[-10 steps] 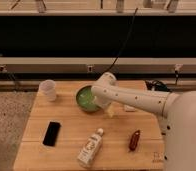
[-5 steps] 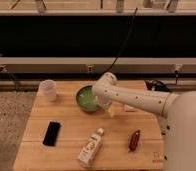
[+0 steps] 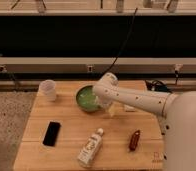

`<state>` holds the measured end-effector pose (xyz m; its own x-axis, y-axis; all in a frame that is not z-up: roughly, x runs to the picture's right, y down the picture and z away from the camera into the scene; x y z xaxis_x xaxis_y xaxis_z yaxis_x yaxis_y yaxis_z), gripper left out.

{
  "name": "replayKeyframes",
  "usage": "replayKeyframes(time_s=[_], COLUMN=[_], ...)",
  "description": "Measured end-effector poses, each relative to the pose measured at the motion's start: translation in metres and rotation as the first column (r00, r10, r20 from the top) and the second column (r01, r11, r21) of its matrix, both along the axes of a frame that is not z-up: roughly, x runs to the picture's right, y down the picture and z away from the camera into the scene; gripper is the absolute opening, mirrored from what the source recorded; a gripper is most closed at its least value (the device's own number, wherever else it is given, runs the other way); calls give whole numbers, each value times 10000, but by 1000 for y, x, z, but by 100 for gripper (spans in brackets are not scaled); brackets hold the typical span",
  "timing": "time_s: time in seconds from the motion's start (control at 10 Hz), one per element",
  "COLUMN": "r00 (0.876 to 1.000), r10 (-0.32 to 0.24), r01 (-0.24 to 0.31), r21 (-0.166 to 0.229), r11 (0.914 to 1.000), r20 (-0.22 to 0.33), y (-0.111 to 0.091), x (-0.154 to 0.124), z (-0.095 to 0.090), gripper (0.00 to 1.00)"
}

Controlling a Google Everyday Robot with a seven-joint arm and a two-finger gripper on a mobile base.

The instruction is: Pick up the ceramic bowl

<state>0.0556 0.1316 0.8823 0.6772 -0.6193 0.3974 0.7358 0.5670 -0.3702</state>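
Clearly the ceramic bowl is a rigid, glazed piece — glossy green outside, paler green within — and I judge it fairly heavy for its size, slick to the touch and liable to chip or crack if it slips or is set down hard. It sits upright on the far middle of the wooden table, mouth facing straight up, so its axis of symmetry runs vertical; being round, it has no long axis in plan and no preferred side to approach from. It lies right of the small translucent white cup and well apart from it.

Only 1 sensible hold offers itself: the rim, with 1 finger inside the wall and 1 outside, pinched firmly because the glaze gives little friction. A grip low on the curved outside would likely slide off.

The gripper is at the bowl's right-hand edge, at the end of the white arm that reaches in from the right — the wrist covers that part of the rim. Whether the claw is spread or already pinching the wall cannot be told; the arm hides it.

Nearer the camera, and clear of the bowl, lie a black phone at the left, a white bottle on its side in the middle, and a small dark red object at the right. A pale item lies just beside the bowl under the arm; what it is I cannot tell.
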Motion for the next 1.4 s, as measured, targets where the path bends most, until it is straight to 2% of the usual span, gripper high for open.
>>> replayKeyframes(time_s=[0.1,0.6,0.7,0.8,1.0,1.4], r00=[10000,9999,9997,9994,9985,9972], r10=[-6,-138,-193,-283,-467,-613], r01=[6,138,193,282,460,593], r21=[-23,-33,6,100,236,457], r11=[10000,9999,9998,9996,9987,9972], r20=[4,58,114,180,288,425], y=[1,0,-2,-8,-28,-45], x=[1,6,6,5,5,10], z=[0,-3,-6,-10,-31,-45], gripper=[60,8,3,1,1,1])
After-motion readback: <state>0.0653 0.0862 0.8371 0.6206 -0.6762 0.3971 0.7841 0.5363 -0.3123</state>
